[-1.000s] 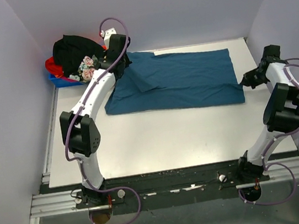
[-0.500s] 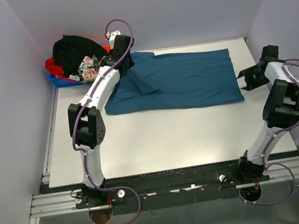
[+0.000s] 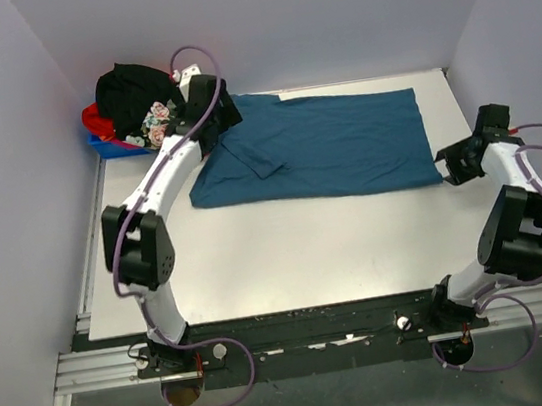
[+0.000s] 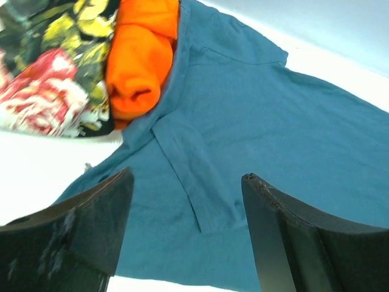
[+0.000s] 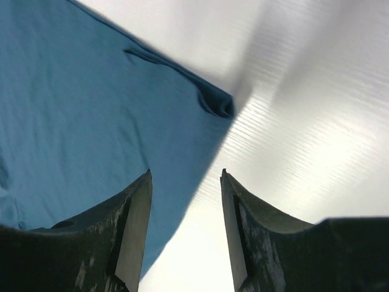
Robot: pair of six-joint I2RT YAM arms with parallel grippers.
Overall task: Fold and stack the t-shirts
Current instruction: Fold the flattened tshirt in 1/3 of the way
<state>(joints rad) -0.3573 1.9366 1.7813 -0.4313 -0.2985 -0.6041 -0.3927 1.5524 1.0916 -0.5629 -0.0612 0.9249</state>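
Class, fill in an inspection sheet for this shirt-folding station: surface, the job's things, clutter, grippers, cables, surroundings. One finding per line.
Surface: white table, with the teal t-shirt spread across its far half.
Job's things: teal t-shirt has a flap folded over near its left end; black shirt, orange-red shirt and floral shirt are heaped at the far-left corner.
Clutter: blue bin under the heap.
Grippers: left gripper over the teal t-shirt's left end, jaws apart, empty; right gripper at its right edge, jaws apart, empty.
Cables: purple cable looped along each arm.
Surroundings: pale walls on three sides.
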